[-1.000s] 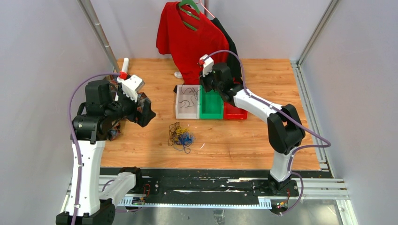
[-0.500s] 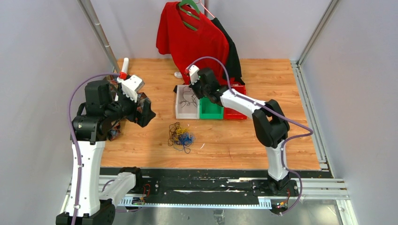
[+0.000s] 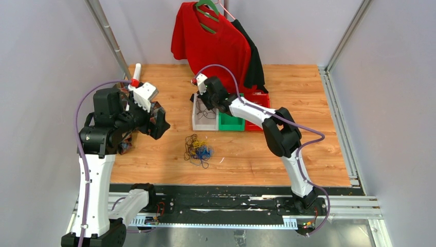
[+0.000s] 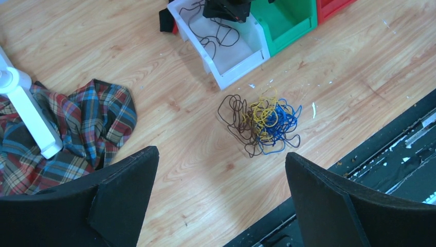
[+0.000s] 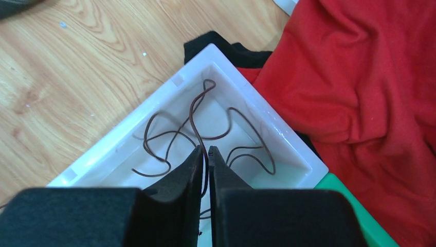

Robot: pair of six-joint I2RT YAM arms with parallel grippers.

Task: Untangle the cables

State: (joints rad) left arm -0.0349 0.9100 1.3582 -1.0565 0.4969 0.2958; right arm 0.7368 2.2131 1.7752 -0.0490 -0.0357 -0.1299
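Right wrist view looks down into the white bin [image 5: 272, 121], where the right gripper [image 5: 205, 150] has its fingers pressed almost together on a strand of the dark cable [image 5: 193, 110]. The rest of that cable lies looped on the bin floor, so I'd guess it has been freed and is being dropped off here.

The other cables [image 4: 265, 121] sit as a black, yellow and blue tangle on the wooden table [image 4: 169, 67], low in the middle of the top view and apart from the bin. The left gripper [image 4: 221, 206] hangs above them with jaws wide apart, holding nothing and probably waiting.

A green bin [image 4: 288, 20] touches the white one. A red shirt [image 5: 360, 77] crowds the bins' far side, and a plaid cloth [image 4: 82, 123] lies at the left.
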